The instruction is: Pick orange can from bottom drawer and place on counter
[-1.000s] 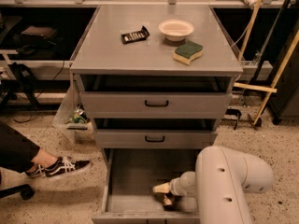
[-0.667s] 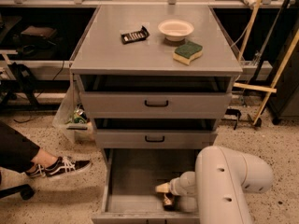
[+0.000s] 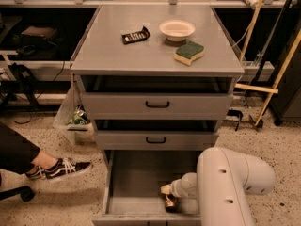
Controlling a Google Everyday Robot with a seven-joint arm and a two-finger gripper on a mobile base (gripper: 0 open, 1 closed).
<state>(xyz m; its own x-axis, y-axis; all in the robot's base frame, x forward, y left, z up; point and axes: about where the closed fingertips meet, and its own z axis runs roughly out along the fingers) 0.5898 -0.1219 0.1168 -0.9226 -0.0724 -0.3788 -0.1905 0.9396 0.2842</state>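
The bottom drawer is pulled open at the base of the grey cabinet. The orange can lies near its front right, shiny bronze, partly hidden by my arm. My gripper reaches down into the drawer from the right and sits right at the can. The white arm covers the drawer's right part. The counter is the flat grey top of the cabinet, above the two shallower drawers.
On the counter lie a dark flat packet, a white bowl and a green-and-yellow sponge. A person's foot in a dark sneaker rests left of the cabinet. A plastic bag hangs at the cabinet's left side. Wooden sticks lean at right.
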